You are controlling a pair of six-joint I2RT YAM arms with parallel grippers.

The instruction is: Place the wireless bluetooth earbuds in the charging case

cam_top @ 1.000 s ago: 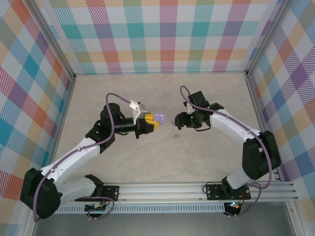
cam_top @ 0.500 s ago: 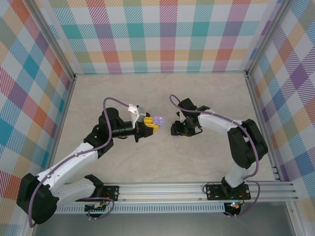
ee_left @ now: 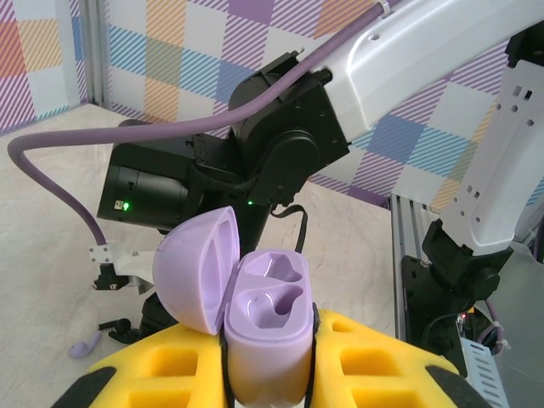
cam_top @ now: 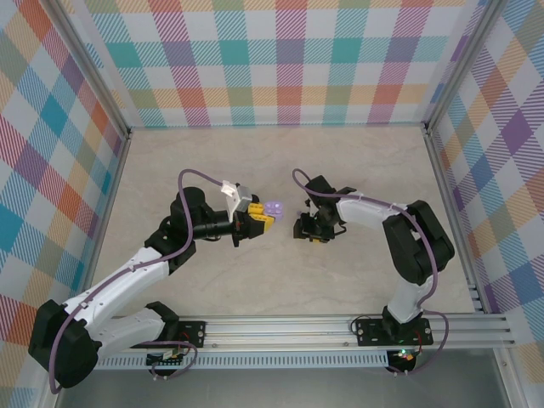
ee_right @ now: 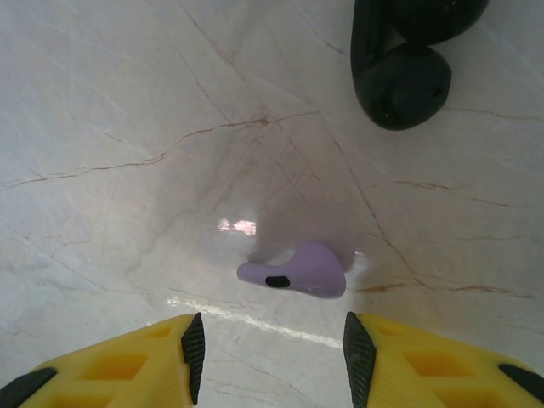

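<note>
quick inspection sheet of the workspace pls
surface: pale marble-look tabletop
job's things: lavender plastic charging case, lid open, both wells empty; small lavender earbud lying on the tabletop; small black earbud beyond it
clutter: nothing seen
grippers: left pincer shut on the case; right pincer open, lavender earbud ahead between its fingers, untouched
cables: purple cable looped along each arm, clear of the things
surroundings: pastel plaid walls; aluminium rail at near edge
</note>
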